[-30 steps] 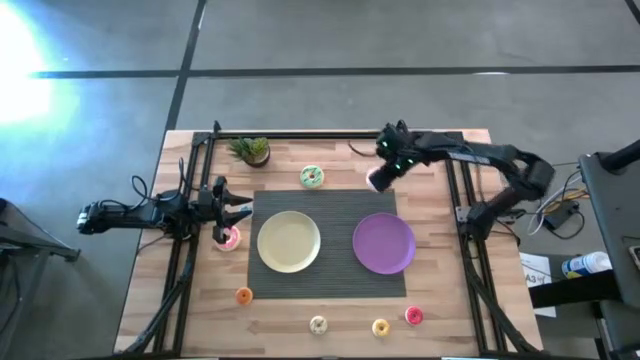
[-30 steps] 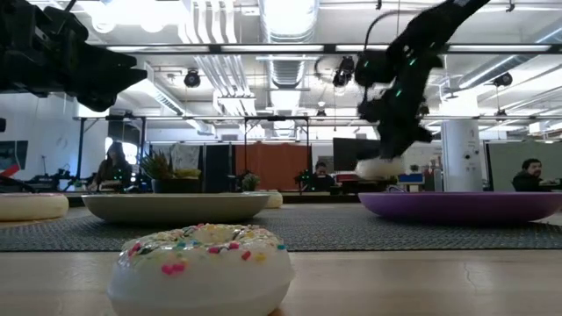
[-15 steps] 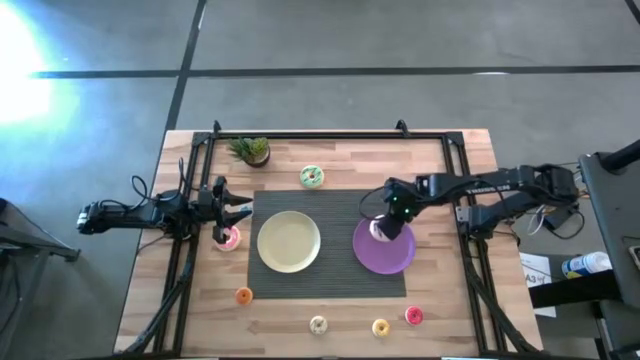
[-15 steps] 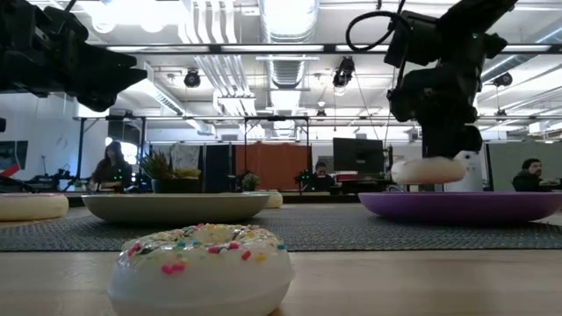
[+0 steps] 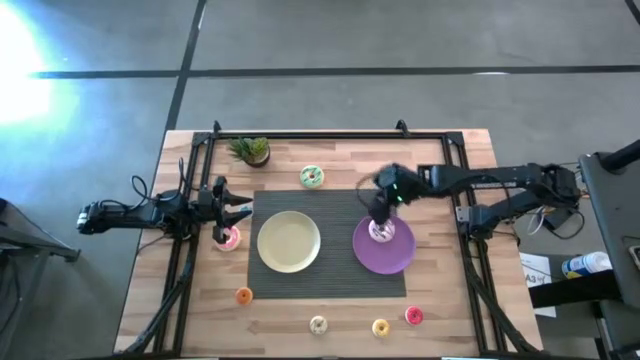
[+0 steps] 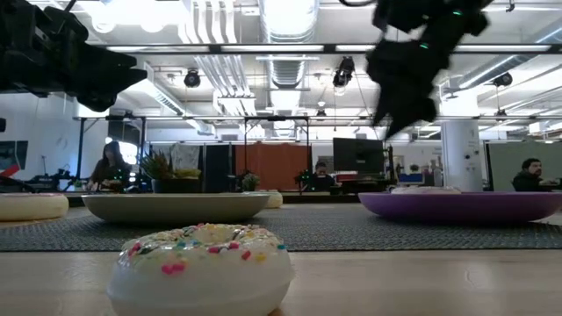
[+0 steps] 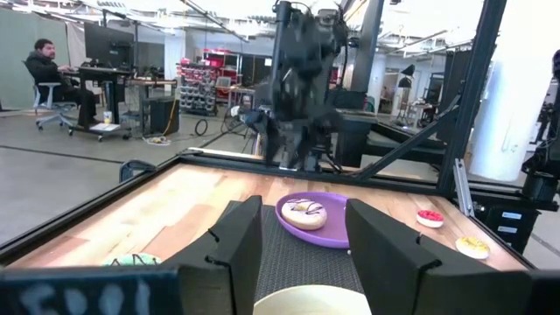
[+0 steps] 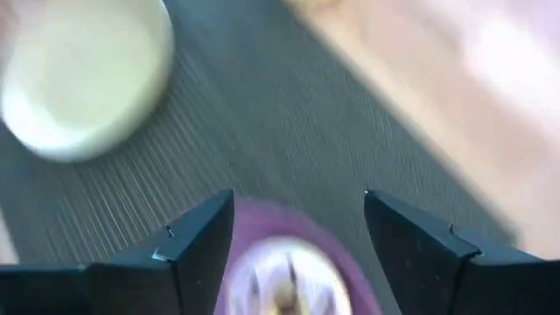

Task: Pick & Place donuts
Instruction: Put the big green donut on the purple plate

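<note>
From above, the right gripper [image 5: 381, 212] hangs over the purple plate [image 5: 397, 257], where a white-pink donut [image 5: 381, 233] lies near the plate's far edge. The left gripper [image 5: 240, 210] waits at the counter's [image 5: 330, 312] left side, just beside a pink donut [image 5: 229, 238]; other donuts (green, orange, cream, yellow, red) lie scattered around the yellow plate [image 5: 289, 241]. At counter height, a sprinkled donut [image 6: 202, 263] fills the foreground. The left wrist camera shows its jaws partly open and empty, the plated donut beyond them. The right wrist camera shows its jaws wide apart, holding nothing, directly above the donut.
</note>
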`<state>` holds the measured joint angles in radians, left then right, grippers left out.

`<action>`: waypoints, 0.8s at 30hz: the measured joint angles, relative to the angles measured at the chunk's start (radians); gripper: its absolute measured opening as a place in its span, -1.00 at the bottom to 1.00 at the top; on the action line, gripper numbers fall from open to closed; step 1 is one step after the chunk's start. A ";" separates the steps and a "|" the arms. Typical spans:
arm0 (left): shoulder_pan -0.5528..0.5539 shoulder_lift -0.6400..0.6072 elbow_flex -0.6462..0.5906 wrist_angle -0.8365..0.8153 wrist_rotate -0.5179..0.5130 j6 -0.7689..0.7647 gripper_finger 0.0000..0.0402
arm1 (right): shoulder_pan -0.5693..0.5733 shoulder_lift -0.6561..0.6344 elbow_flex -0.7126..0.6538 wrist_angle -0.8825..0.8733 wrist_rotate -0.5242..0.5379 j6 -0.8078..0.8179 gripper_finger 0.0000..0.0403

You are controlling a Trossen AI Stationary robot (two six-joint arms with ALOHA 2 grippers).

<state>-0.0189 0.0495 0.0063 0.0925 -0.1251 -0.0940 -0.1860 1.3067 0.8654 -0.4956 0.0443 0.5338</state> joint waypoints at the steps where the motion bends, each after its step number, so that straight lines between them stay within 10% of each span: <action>1: 0.000 0.000 0.000 0.000 0.000 0.000 -0.30 | -0.033 0.034 0.031 0.036 -0.027 -0.015 0.23; 7: 0.000 0.000 0.000 -0.006 0.000 0.000 -0.30 | -0.171 0.344 0.240 0.042 -0.196 -0.045 0.22; 24: 0.000 0.000 0.000 -0.005 0.000 0.000 -0.30 | -0.263 0.899 0.928 -0.264 -0.201 -0.141 0.44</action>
<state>-0.0193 0.0494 0.0063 0.0875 -0.1249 -0.0940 -0.4492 2.2057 1.7929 -0.7591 -0.1570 0.3924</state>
